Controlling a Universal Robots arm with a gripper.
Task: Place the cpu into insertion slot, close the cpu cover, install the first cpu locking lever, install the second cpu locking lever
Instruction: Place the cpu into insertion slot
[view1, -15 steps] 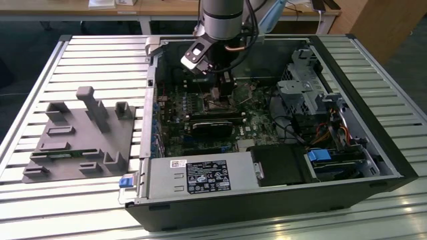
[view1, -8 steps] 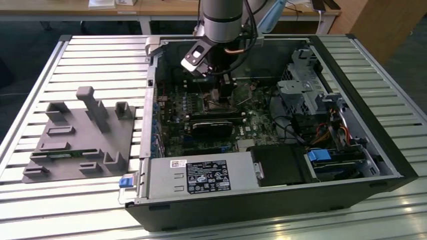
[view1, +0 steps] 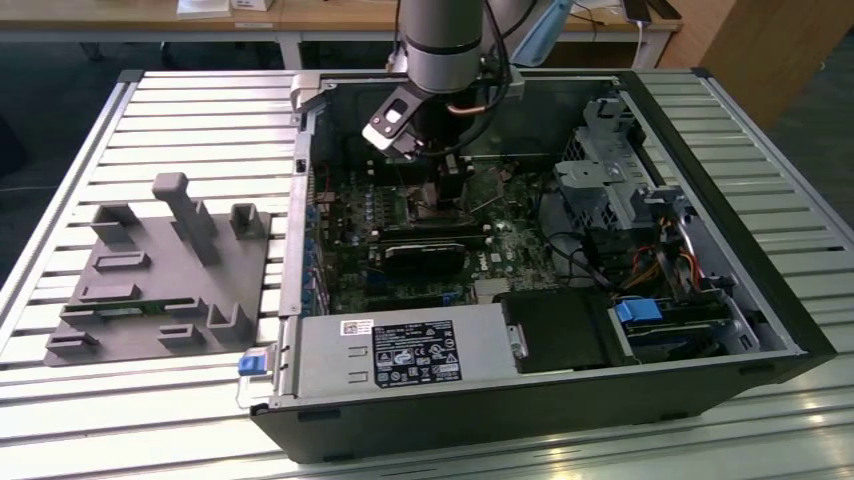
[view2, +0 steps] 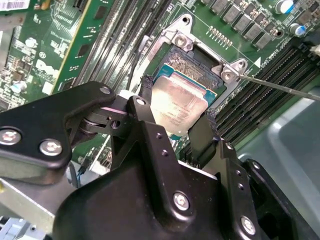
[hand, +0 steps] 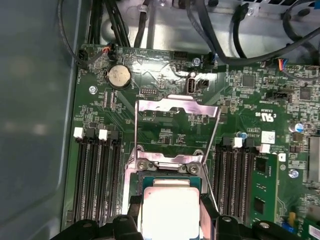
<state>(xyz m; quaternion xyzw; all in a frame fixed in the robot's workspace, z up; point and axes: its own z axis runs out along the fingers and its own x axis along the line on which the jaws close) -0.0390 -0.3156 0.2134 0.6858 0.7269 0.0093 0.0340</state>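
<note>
My gripper is shut on the cpu, a flat silver-grey square held by two opposite edges between the black fingers. The chip hangs right at the insertion slot, whose dark pin field shows past one edge of it. In the first wrist view the cpu sits between the fingertips of the gripper, just below the slot's hinge end. The cpu cover is swung open, away from the slot. Two thin locking levers stand released beside it. From outside, the gripper is down inside the case.
Long black memory slots flank the socket on both sides. A lever rod juts out near one corner. In the exterior view, a black block, the power supply and drive cage crowd the case; a grey fixture lies at its left.
</note>
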